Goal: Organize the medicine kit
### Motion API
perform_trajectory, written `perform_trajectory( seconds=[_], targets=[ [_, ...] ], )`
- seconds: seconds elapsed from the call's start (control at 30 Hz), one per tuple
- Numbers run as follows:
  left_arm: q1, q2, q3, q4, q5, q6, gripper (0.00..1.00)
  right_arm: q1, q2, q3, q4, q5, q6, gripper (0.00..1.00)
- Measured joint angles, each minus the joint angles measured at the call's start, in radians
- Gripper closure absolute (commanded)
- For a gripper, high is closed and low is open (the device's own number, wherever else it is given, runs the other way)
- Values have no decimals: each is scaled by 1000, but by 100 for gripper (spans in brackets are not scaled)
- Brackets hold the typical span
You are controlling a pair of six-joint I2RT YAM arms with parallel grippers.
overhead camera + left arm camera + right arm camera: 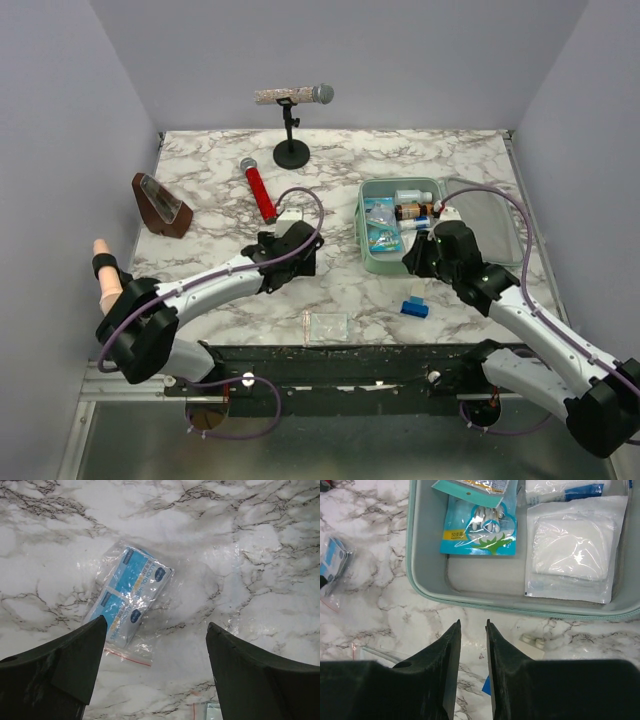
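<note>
Near edge: a flat clear zip bag (327,326) lay on the bench (260,555) close to your arm bases, with a small blue-and-white box (414,308) just right of it, both outside the kit
Left jaws: you had them spread wide and holding nothing, hanging over a clear pouch of blue wipe sachets (131,597); one finger stood at the pouch's near corner, the other well off to its side
Step in hand: as I judged it, picking up that pouch to carry it across to the kit
Doing it well: the pouch lay skewed and off to one side of the jaws, so you needed to centre over it, turn the wrist to span its short side, come straight down and pinch the sachets rather than the slack film
Right jaws: nearly together with a thin gap, empty, poised above bare bench just short of the kit's near wall
Medicine kit: the medicine kit (361,235) lay open right of centre, its lid folded out to the right
Inside: a cotton swab pack (479,525) beside a gauze packet (570,555), with free floor in the near left corner for the pouch
</note>
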Motion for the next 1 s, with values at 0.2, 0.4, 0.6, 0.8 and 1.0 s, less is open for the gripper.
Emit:
perform_trajectory(
  seconds=[0.2, 0.4, 0.6, 0.8, 1.0],
  targets=[
    [-46, 145, 92, -36, -24, 105, 16, 0, -67, -3, -2, -7, 1, 64],
    [-47, 274, 153, -85, -67, 174, 15, 0, -115, -3, -26, -16, 1, 64],
    [-23, 365, 194, -115, -89, 204, 17, 0, -128, -5, -34, -16, 1, 64],
    [6, 393, 224, -120, -82, 213, 36, 0, -129, -6, -39, -15, 2, 64],
    [35, 434, 254, -122, -39, 221, 85, 0, -150, -6, -46, -14, 2, 63]
  ],
)
